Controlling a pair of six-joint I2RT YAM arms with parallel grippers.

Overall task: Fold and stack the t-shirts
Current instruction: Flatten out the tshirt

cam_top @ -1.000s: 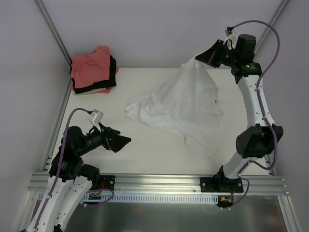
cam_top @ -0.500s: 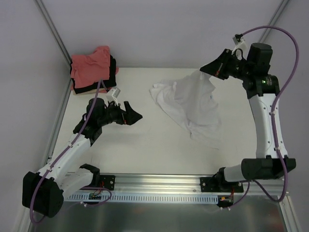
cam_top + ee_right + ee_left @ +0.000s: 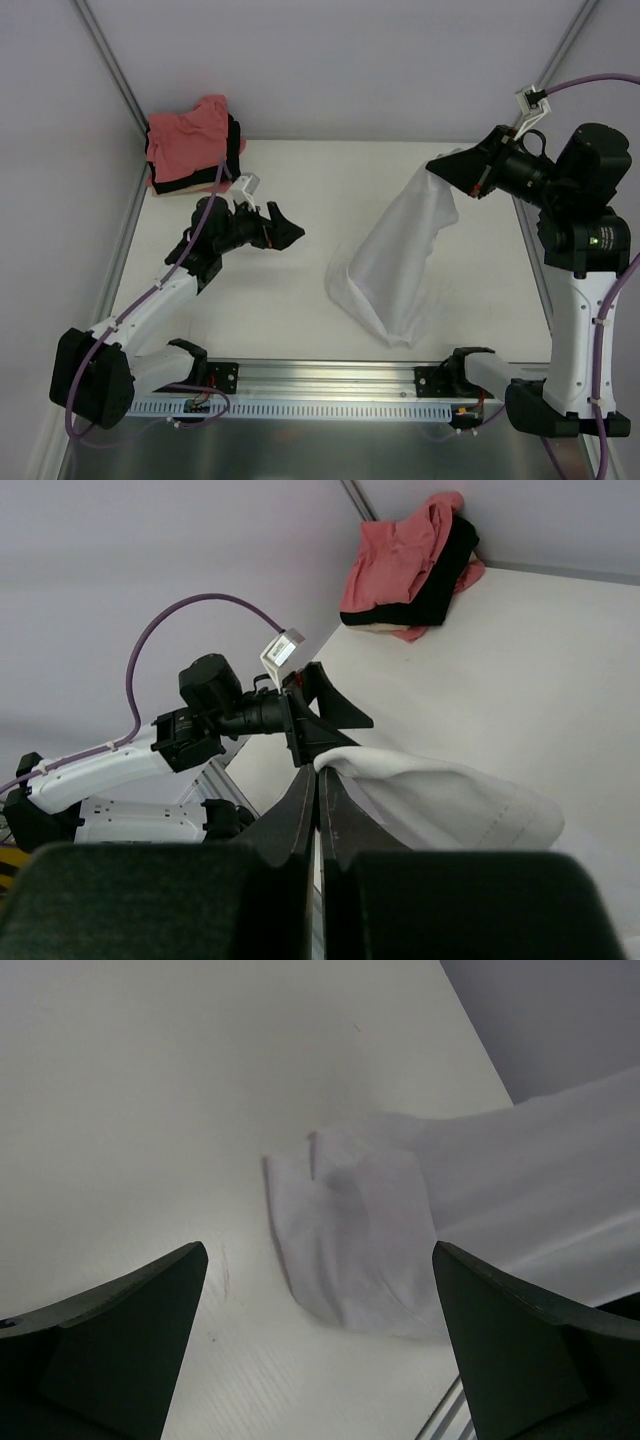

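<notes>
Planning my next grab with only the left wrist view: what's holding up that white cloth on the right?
Observer: The right gripper is shut on the white t-shirt at its top edge; the lower end lies on the table.
Operator: Any other shirts around?
Observer: A salmon-pink and black stack sits in the far-left corner.
Operator: Where's my gripper relative to both?
Observer: The left gripper, open, is between stack and shirt, touching neither.

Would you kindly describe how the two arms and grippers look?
Both have white links joined by bulky black joints. The left gripper and right gripper are black and wedge-shaped. A purple cable runs to each wrist; the right arm shows a small red mark by the gripper.
</notes>
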